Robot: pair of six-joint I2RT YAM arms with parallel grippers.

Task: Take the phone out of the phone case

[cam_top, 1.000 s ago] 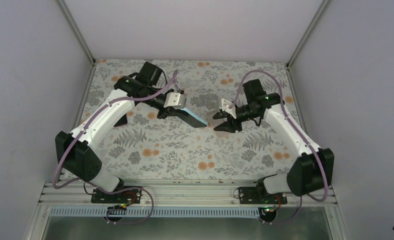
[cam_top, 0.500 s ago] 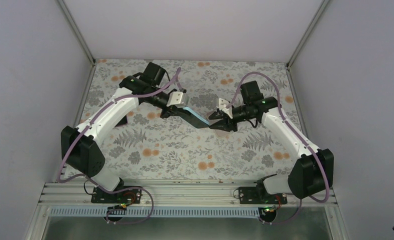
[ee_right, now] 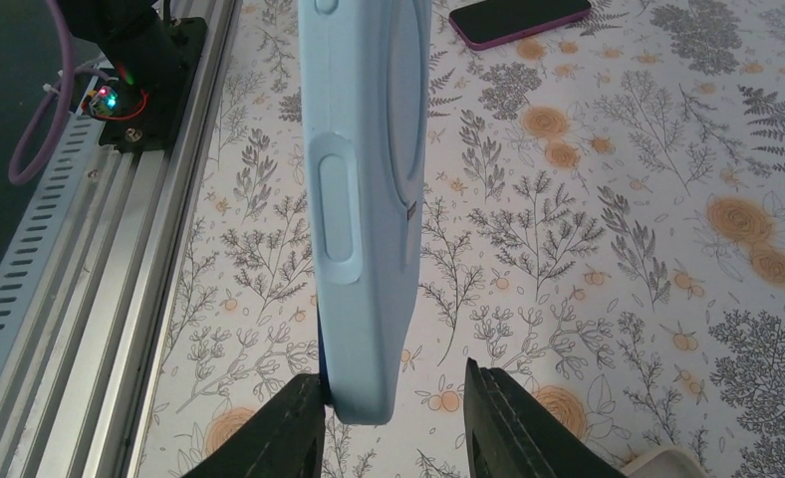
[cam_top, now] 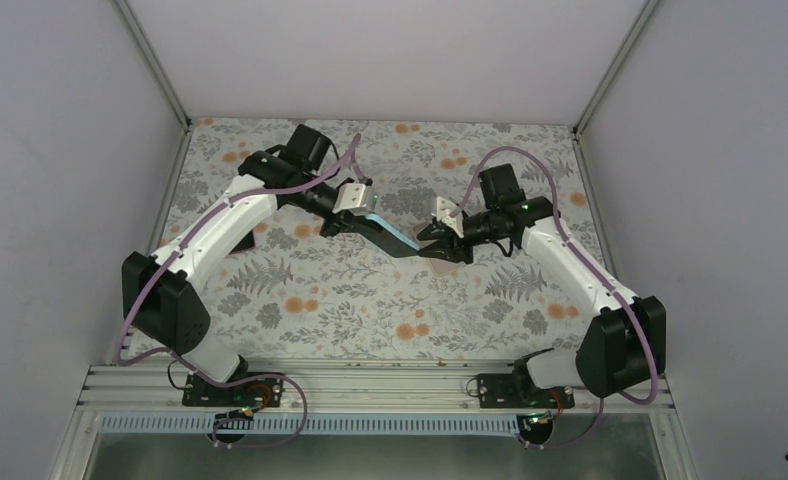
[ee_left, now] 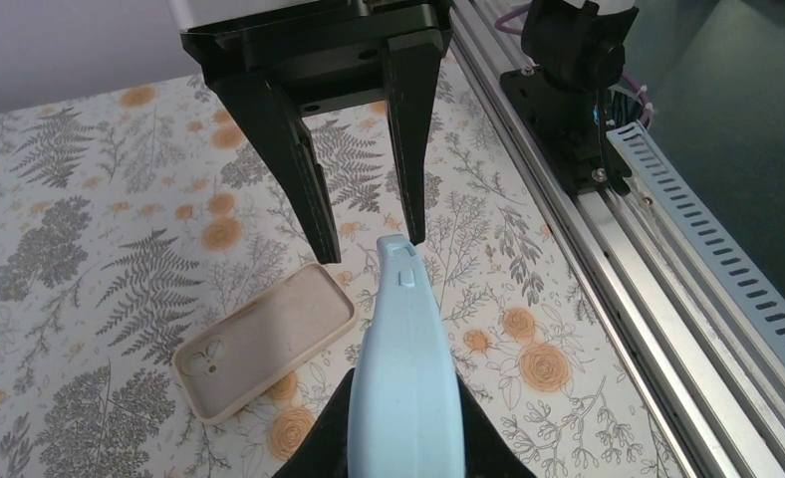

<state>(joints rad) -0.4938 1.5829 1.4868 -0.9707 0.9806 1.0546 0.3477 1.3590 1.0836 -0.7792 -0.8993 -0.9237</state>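
My left gripper (cam_top: 362, 214) is shut on a light-blue phone case (cam_top: 394, 233) and holds it above the table. In the left wrist view the case (ee_left: 403, 368) sticks out from between my left fingers (ee_left: 405, 453) toward the right gripper. My right gripper (cam_top: 430, 241) is open, and its fingers (ee_right: 299, 418) stand either side of the case's free end (ee_right: 369, 199). The left finger touches or nearly touches the case, while the right one is apart from it. A dark edge shows along the case's side. The phone's screen is hidden.
An empty beige phone case (ee_left: 264, 339) lies open side up on the floral table cloth (cam_top: 370, 310), below the grippers. A phone with a purple edge (ee_right: 518, 18) lies flat farther off. The metal rail (ee_left: 608, 229) runs along the table's near edge.
My right gripper has moved slightly left by the blue case and closed partway; its still open fingers straddle the case's end. My left arm shifted slightly with the case, then held still.
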